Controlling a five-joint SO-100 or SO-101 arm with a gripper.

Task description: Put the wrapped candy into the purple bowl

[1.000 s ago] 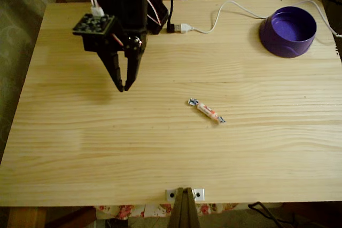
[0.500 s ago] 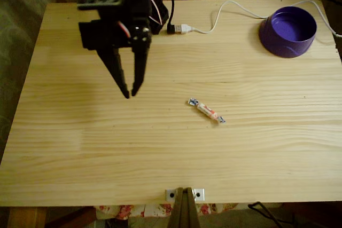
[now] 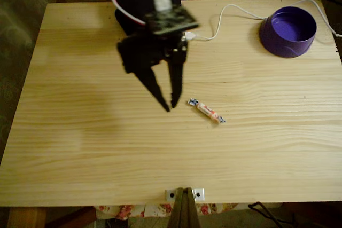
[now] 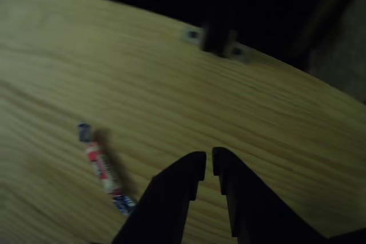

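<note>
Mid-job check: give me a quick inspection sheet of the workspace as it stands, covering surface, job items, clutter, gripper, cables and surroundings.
Surface: pale wooden table, flat, a metal bracket at its near edge.
Job's things: wrapped candy lies flat near the table's middle, angled; purple bowl stands upright at the far right corner, looks empty.
Clutter: nothing seen.
Gripper: gripper hangs just left of the candy in the fixed view, jaws slightly apart, holding nothing; the other view shows the tips close together with the candy off to their left.
Cables: white USB cable runs across the far edge toward the bowl; dark cables behind the table.
Surroundings: floral cloth under the near edge; dim floor around.
</note>
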